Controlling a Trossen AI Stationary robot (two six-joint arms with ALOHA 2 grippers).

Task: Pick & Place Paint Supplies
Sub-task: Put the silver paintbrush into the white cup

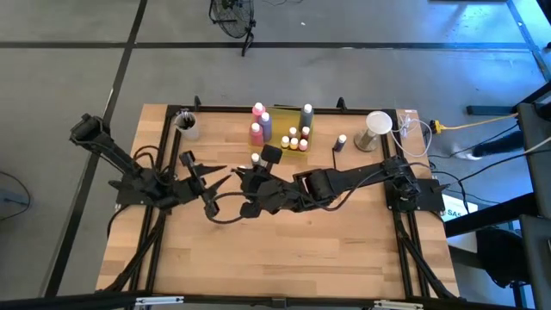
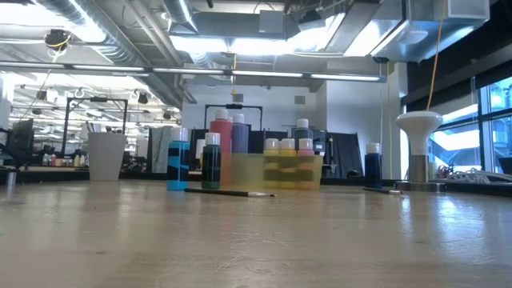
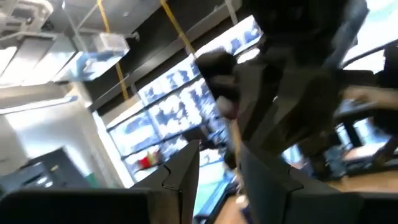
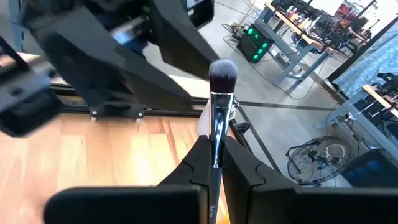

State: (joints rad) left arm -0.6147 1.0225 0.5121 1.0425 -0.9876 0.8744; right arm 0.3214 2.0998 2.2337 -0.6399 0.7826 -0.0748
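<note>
Right now my right gripper [image 4: 214, 163] is clamped shut on a brush [image 4: 219, 112], held mid-table above the wood, its long axis running out between the fingers with the dark bristle head pointing away from the wrist toward the left gripper [image 1: 225, 178]. Whether the left's fingers are parted I cannot tell. At the far edge, the yellow tray [image 2: 276, 170] holds small white-capped bottles [image 2: 289, 149].

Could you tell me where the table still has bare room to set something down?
The near half of the wooden table, in front of both arms, is bare. The far edge is crowded: the translucent yellow tray of small white-capped bottles, tall pink squeeze bottles and pale round cups. Mid-table, the right gripper holds a dark-bristled brush beside the left gripper.
</note>
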